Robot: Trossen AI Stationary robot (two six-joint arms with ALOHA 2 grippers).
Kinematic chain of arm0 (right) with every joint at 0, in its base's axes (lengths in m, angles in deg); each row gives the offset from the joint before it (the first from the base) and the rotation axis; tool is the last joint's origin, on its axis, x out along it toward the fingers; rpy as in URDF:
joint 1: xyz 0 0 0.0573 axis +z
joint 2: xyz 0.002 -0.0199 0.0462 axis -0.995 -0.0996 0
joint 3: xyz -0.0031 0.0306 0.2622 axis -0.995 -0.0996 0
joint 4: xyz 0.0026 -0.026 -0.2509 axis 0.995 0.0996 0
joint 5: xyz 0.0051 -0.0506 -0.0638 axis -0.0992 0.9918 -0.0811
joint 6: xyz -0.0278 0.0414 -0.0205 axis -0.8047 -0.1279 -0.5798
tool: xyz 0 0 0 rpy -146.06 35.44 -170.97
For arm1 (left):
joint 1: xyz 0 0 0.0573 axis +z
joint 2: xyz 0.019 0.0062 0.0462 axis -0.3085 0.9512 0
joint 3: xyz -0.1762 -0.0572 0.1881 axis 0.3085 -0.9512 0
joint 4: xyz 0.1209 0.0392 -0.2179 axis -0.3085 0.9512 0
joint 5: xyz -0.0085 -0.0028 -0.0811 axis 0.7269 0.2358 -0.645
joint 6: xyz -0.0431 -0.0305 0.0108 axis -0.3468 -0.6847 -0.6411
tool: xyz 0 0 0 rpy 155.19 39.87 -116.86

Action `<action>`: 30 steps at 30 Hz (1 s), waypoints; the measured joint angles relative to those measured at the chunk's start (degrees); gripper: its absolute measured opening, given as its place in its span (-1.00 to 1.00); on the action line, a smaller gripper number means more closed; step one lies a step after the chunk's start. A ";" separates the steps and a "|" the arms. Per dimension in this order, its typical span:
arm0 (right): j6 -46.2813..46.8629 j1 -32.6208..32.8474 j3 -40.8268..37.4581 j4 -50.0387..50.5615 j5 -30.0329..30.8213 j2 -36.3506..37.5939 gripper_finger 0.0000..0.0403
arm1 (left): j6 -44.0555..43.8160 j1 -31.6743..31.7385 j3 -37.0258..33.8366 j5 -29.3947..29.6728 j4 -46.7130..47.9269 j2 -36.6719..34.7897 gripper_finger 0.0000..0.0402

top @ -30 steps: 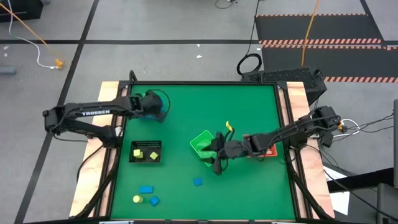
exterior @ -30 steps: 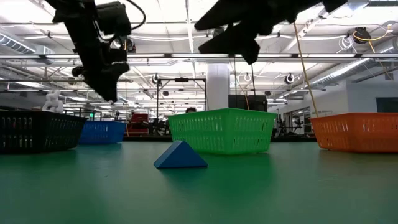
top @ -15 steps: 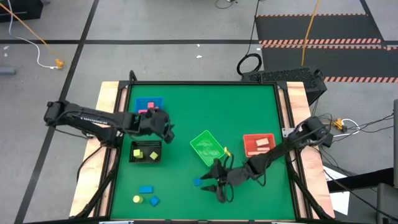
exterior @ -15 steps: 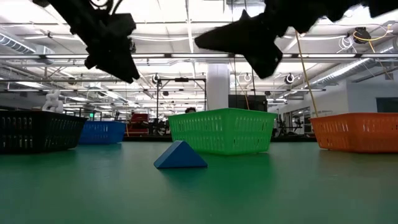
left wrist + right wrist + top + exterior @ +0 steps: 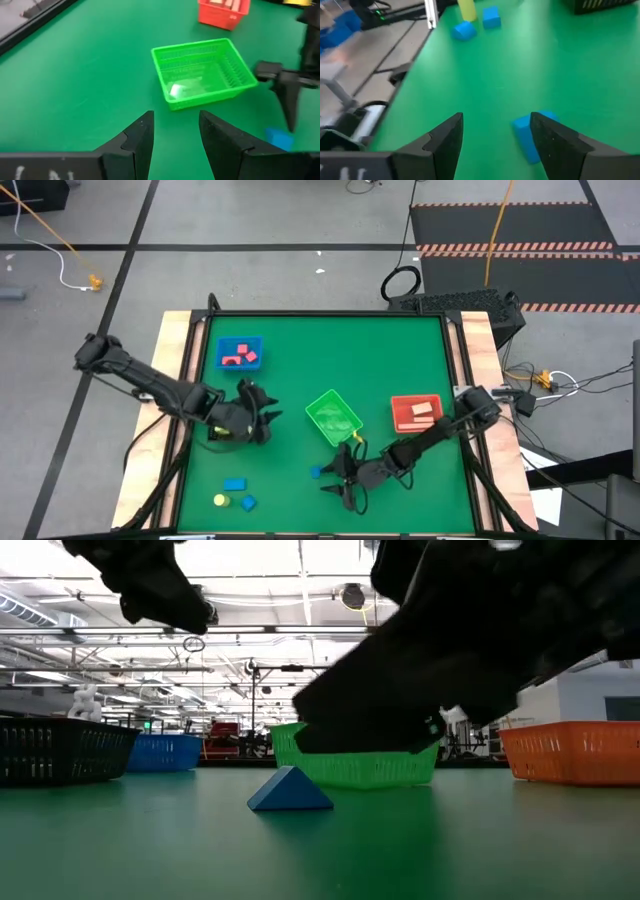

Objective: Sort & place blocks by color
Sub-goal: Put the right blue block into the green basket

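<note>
Sorting is judged partly complete. Reading the high view from left to right: the blue bin [image 5: 239, 352] holds pink or red pieces, and the black bin [image 5: 234, 425], mostly covered by the left arm, shows yellow at its edge. Three blocks [image 5: 235, 494] remain loose near the front-left corner of the table (two blue, one yellow). The left gripper [image 5: 258, 417] hovers beside the black bin with its fingers a narrow gap apart and nothing between them. The green bin [image 5: 334, 416] appears empty. A blue wedge [image 5: 317, 472] lies loose in front of it. The right gripper [image 5: 338, 476] is low over the table just beside that wedge, fingers spread wide, gripping nothing; the wedge sits by one fingertip, not between the pair. The red bin [image 5: 416, 412] holds tan pieces.

Hidden items: the black bin's full contents cannot be counted. In the low view the right arm blocks part of the green bin.
</note>
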 joint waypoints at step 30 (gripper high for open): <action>-3.82 0.34 0.00 3.45 5.88 -0.25 0.29 | 6.32 -7.62 0.00 3.45 -0.44 0.01 -0.21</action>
